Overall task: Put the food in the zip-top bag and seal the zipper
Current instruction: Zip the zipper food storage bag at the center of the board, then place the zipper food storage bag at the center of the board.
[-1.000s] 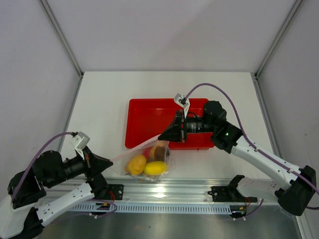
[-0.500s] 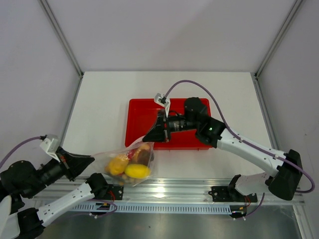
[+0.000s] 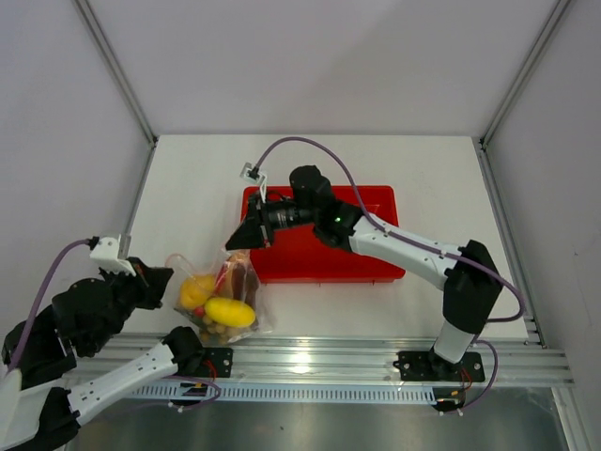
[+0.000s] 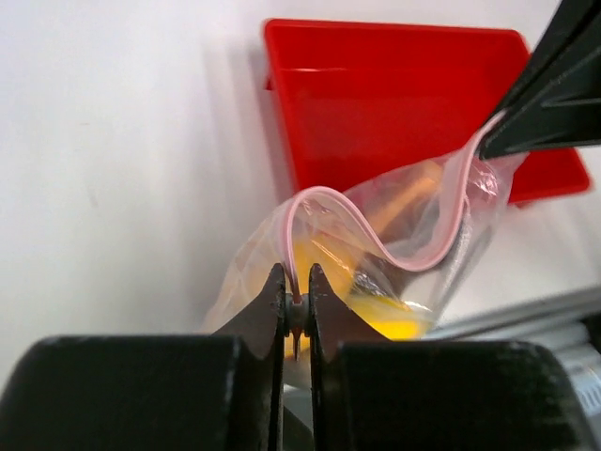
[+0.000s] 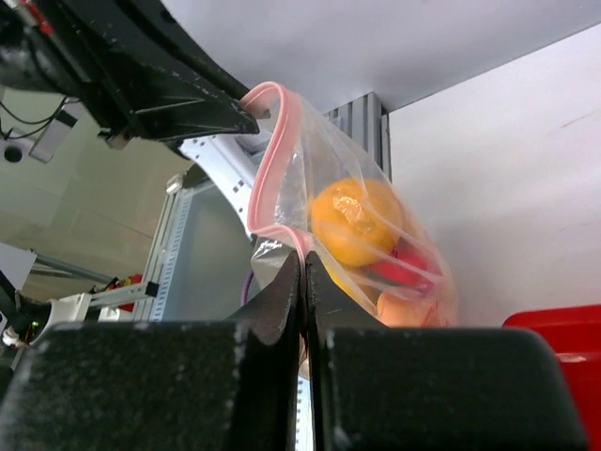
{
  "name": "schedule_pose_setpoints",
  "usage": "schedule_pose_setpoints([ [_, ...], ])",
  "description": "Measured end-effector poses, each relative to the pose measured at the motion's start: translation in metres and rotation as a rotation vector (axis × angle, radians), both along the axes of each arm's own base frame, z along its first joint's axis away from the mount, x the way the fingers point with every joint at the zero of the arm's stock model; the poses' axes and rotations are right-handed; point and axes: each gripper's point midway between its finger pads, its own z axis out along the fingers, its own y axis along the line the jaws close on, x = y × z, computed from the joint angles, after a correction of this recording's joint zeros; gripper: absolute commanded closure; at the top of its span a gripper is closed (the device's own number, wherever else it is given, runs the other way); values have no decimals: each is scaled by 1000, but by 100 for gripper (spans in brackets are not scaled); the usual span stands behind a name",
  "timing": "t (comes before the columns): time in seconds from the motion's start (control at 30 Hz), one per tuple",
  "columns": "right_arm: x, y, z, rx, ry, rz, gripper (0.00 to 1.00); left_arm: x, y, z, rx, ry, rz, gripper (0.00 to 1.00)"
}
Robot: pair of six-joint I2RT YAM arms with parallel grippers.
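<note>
The clear zip-top bag [image 3: 222, 299] hangs between my two grippers, left of the red tray. Inside it show two yellow egg-shaped fruits [image 3: 230, 311], red-brown and orange pieces [image 3: 242, 278]. My left gripper [image 3: 168, 275] is shut on the left end of the pink zipper strip [image 4: 376, 246], seen in the left wrist view [image 4: 296, 284]. My right gripper [image 3: 234, 246] is shut on the strip's other end, seen in the right wrist view [image 5: 303, 268]. The strip [image 5: 266, 146] sags in a curve between them. I cannot tell whether it is pressed closed. Several fruits show through the plastic.
The red tray [image 3: 362, 254] lies on the white table right of the bag, under the right arm; it also shows in the left wrist view [image 4: 394, 103]. The metal rail [image 3: 376, 362] runs along the near edge just below the bag.
Both grippers have carried the bag to the left, off the tray's front edge. They are closer together now, so the zipper strip went from stretched to slack.
</note>
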Motion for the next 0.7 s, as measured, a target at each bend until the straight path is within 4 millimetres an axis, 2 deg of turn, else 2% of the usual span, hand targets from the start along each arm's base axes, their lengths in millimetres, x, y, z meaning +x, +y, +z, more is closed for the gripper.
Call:
schedule_pose_setpoints([
  [0.1, 14, 11, -7, -2, 14, 0, 100, 10, 8, 0, 35, -5, 81, 91],
  [0.27, 37, 25, -13, 0, 38, -7, 100, 17, 31, 10, 73, -39, 202, 90],
  [0.53, 63, 45, -4, 51, 52, 10, 100, 17, 66, 27, 108, -104, 348, 85],
  [0.63, 70, 52, -7, 66, 66, 18, 100, 18, 72, 33, 104, -138, 371, 76],
  [0.7, 75, 56, -11, 71, 82, 21, 100, 19, 74, 36, 93, -160, 385, 63],
])
